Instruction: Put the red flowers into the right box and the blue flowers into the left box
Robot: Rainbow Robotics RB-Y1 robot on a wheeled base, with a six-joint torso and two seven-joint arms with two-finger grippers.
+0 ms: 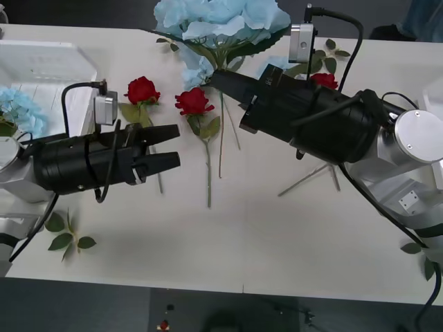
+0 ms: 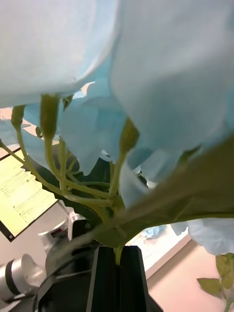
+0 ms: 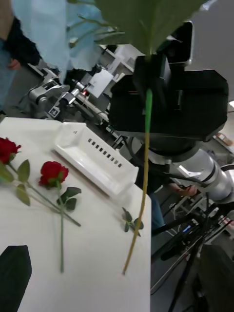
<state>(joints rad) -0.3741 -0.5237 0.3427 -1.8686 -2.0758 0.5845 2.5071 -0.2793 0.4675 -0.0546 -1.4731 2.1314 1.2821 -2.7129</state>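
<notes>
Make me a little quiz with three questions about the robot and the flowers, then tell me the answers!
1. True or false: the right gripper is shut on the stem of a blue flower.
2. How many red roses lie on the table between the two arms? A) none B) two C) five
3. Fill in: the left gripper has its fingers ____ and holds nothing.

Key
1. True: in the right wrist view the black fingers pinch the green stem.
2. B: one rose near the left gripper, another beside it.
3. open
</notes>
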